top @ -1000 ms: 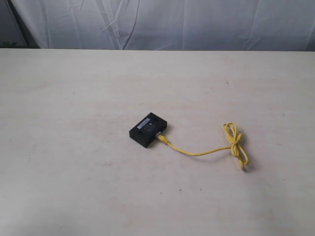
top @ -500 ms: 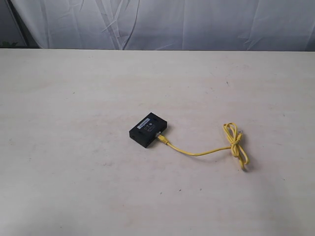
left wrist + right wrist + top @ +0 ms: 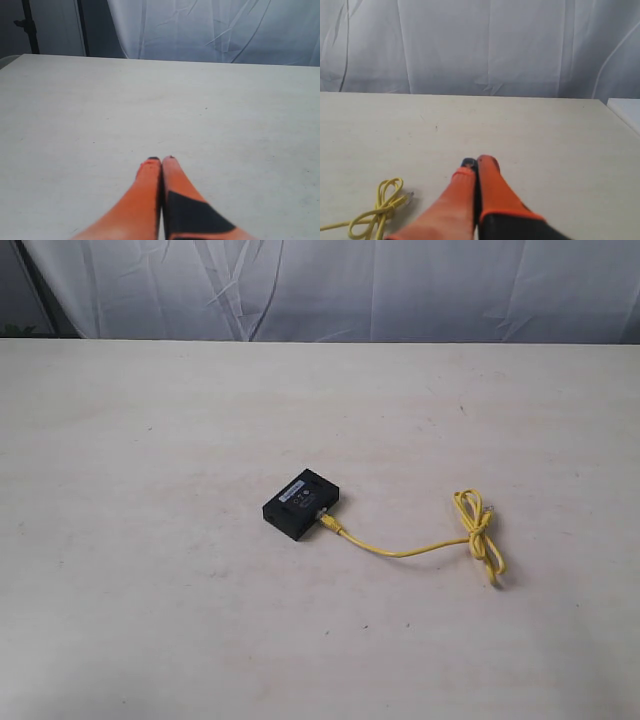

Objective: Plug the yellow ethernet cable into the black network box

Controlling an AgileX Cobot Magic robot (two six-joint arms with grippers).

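Observation:
The black network box [image 3: 301, 504] lies flat near the middle of the pale table [image 3: 150, 490]. The yellow ethernet cable [image 3: 400, 550] runs from the box's near right side, one plug [image 3: 326, 521] touching the box, to a knotted bundle of loops [image 3: 477, 525] farther right. That bundle [image 3: 377, 210] and its free clear plug [image 3: 409, 195] also show in the right wrist view. My right gripper [image 3: 477, 162] is shut and empty beside the bundle, apart from it. My left gripper [image 3: 161, 160] is shut and empty over bare table. Neither gripper appears in the exterior view.
A wrinkled white curtain [image 3: 350, 290] hangs behind the table's far edge. A dark stand [image 3: 27, 25] is at the back in the left wrist view. The table's corner edge [image 3: 620, 112] shows in the right wrist view.

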